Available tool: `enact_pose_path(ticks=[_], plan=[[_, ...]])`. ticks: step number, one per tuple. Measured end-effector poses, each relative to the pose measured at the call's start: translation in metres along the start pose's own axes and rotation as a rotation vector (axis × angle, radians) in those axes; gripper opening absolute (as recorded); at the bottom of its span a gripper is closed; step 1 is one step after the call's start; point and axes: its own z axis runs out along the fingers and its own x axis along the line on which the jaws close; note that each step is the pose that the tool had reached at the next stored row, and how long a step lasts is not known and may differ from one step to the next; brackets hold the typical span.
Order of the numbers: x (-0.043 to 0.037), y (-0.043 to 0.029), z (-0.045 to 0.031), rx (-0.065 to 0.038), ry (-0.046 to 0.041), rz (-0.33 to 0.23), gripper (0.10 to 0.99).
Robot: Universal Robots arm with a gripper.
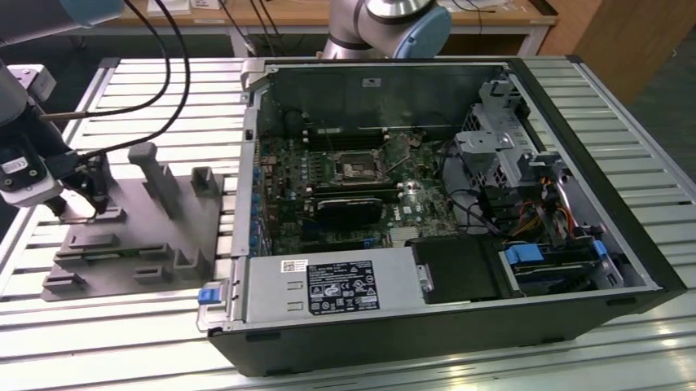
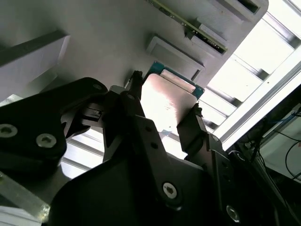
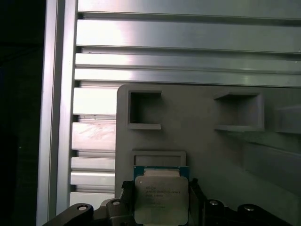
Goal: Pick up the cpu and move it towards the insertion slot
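The cpu (image 3: pixel 161 200), a flat square chip with a silvery top and a thin green rim, lies low over the grey fixture (image 3: pixel 211 141). In both wrist views my gripper (image 3: pixel 161 187) has a black finger against each of two opposite edges of the cpu (image 2: pixel 169 101), so it is shut on it. Whether the chip is off the fixture surface I cannot tell. In the exterior view the gripper (image 1: pixel 87 204) is at the far left, over the fixture (image 1: pixel 142 244). The insertion slot (image 1: pixel 357 169), a dark square socket in a silver frame, sits on the motherboard inside the open computer case, well to the exterior view's right.
Upright grey posts (image 1: pixel 163 183) rise from the fixture beside the gripper. The case's side wall (image 1: pixel 248 163) stands between the fixture and the motherboard. A long black card (image 1: pixel 348 208) lies just below the socket. Cables (image 1: pixel 163 65) hang at the upper left above the slatted aluminium table (image 1: pixel 130 334).
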Motion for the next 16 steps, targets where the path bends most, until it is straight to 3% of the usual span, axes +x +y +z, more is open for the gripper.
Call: enact_pose_path(ticks=[16], plan=[[0.0000, 0.0004, -0.0120, 0.000, 0.0000, 0.000, 0.545]])
